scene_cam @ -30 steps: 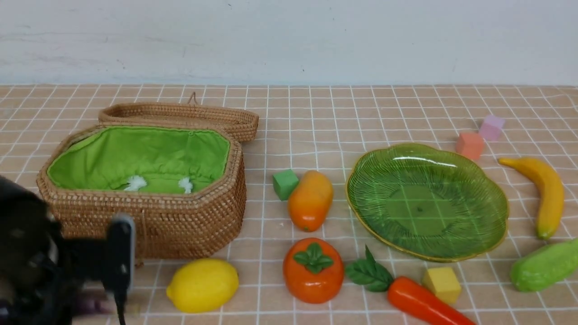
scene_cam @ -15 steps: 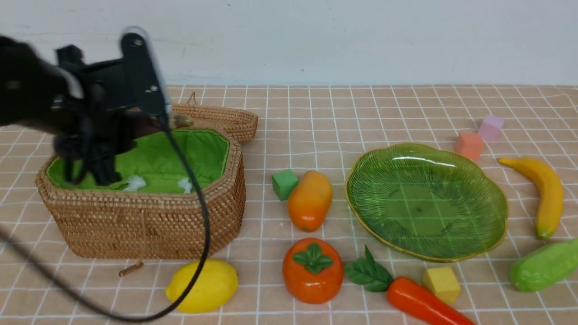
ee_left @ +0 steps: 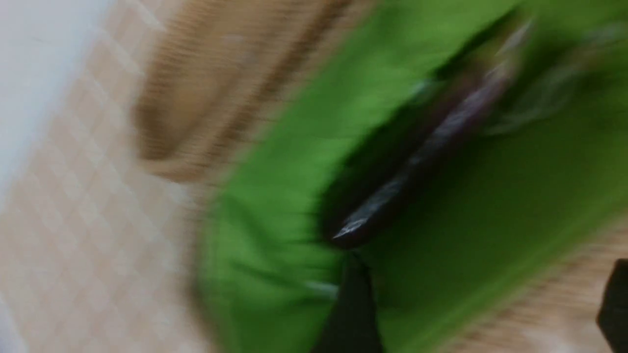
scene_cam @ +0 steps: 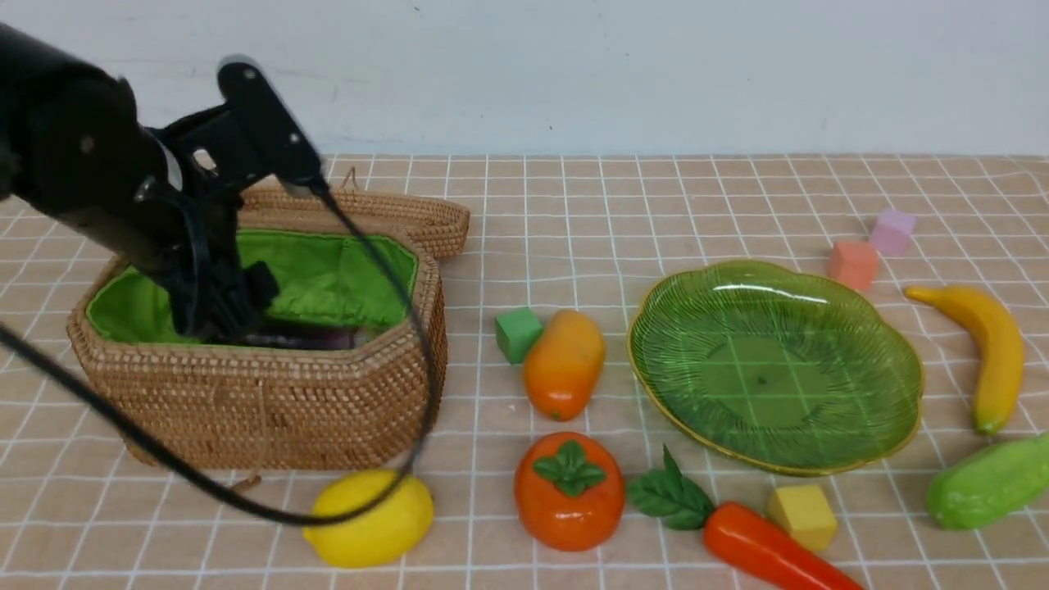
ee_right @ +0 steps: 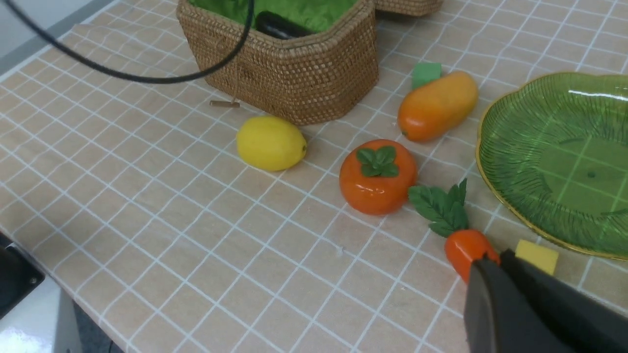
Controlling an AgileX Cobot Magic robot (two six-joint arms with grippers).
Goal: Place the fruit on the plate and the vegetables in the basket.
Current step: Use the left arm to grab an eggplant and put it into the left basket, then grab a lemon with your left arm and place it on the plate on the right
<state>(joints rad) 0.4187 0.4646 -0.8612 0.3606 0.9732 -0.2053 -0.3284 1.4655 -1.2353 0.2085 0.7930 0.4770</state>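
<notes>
left gripper (scene_cam: pixel 236 315) is hanging above the basket (scene_cam: pixel 270 410), jaws seemingly wide apart (wrist view blurred) and holding nothing, eggplant (scene_cam: pixel 303 338) is lying loose on the lining (scene_cam: pixel 328 270) below its tips, long axis running along the basket's front wall

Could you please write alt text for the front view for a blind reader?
The left arm reaches over the open wicker basket, where a dark eggplant lies. A lemon, persimmon, mango, carrot, banana and gourd lie on the table, the green plate bare.
</notes>
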